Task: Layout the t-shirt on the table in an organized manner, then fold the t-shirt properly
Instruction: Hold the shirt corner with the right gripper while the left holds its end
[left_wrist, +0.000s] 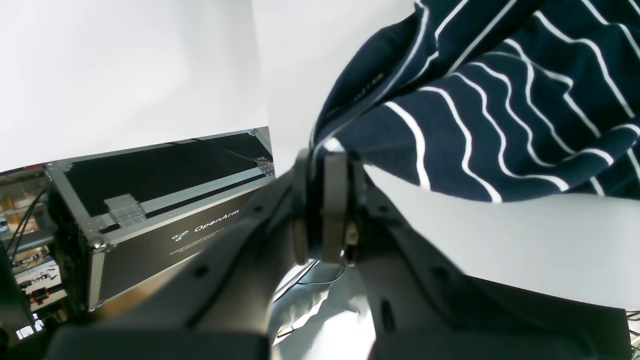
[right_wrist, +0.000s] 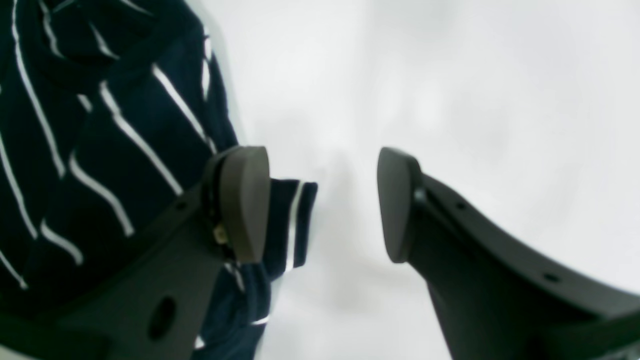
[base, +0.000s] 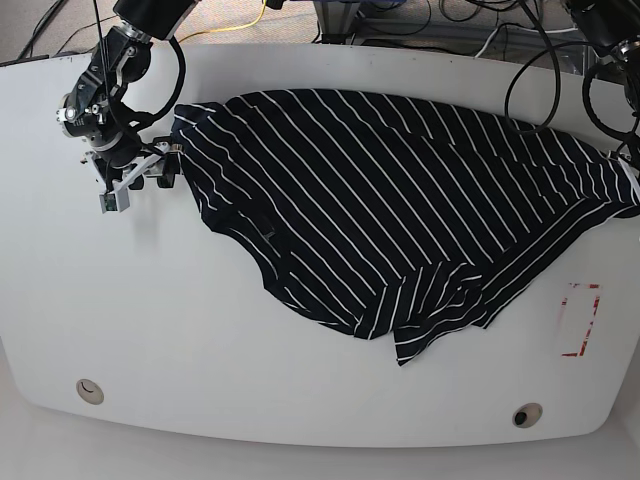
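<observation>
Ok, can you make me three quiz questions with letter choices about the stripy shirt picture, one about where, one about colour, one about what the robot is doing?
1. Where is the red rectangle mark?
A. on the table, beside the t-shirt, near the left arm's side
B. on the t-shirt
C. beside the right tool

2. What colour are the t-shirt's stripes?
A. red
B. white
C. yellow

3. What is the left tool doing?
A. hanging open
B. shut on the t-shirt
C. holding a cable

Answers: 1 A, the mark sits on bare table by the hem. 2 B, thin white lines on navy. 3 B, cloth is pinched between its closed fingers; the right tool stands open.
</observation>
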